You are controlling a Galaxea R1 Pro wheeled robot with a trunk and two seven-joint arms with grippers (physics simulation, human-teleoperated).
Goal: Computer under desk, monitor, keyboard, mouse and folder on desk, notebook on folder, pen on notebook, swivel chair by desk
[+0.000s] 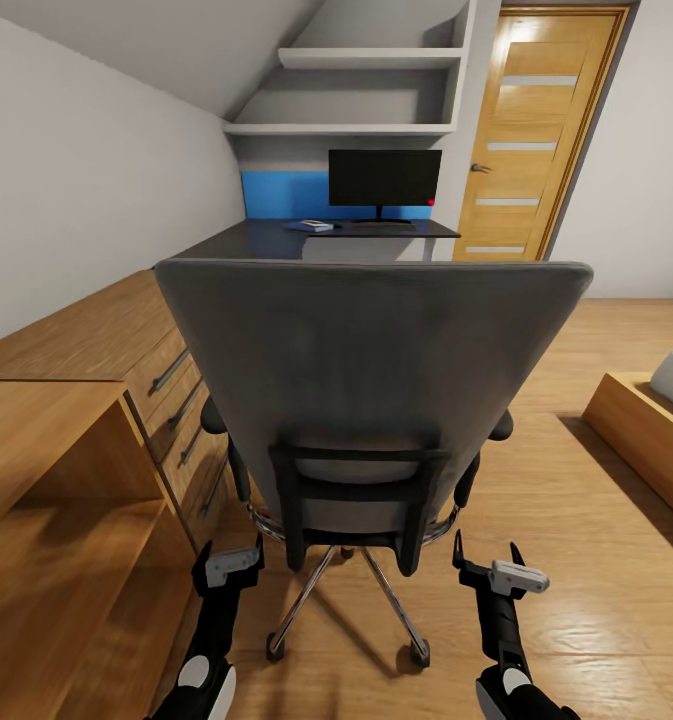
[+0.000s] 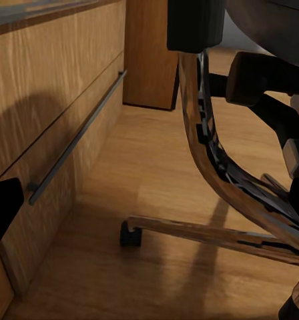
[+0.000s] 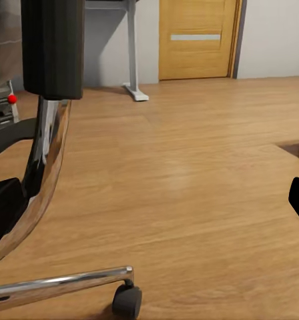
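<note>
My view faced the back of the chair (image 1: 376, 370), which stood at the center of the head view on the wooden floor (image 1: 596, 520). Its chrome base and casters (image 1: 419, 655) sat at 6 o'clock, between my 2 arms. My left gripper (image 1: 231, 560) hung low at 7 o'clock, just beside the chair's left rear, and I could not tell how its jaws stood. My right gripper (image 1: 488, 552) was at 5 o'clock with its 2 fingers spread apart, released and grasping nothing.

Beyond the chair, at 12 o'clock, the table (image 1: 266, 240) carried the monitor (image 1: 384, 180), upright on its stand. A small flat item (image 1: 316, 226) lay on the table at the monitor's 8 o'clock; too small to identify. Shelves (image 1: 366, 60) hung above the monitor, and a door (image 1: 536, 130) stood at 1 o'clock. A wooden drawer unit (image 1: 126, 360) ran along 9 o'clock. In the left wrist view, a drawer handle (image 2: 76, 140) and a caster (image 2: 129, 235) showed near the chair's chrome leg (image 2: 209, 147).
</note>
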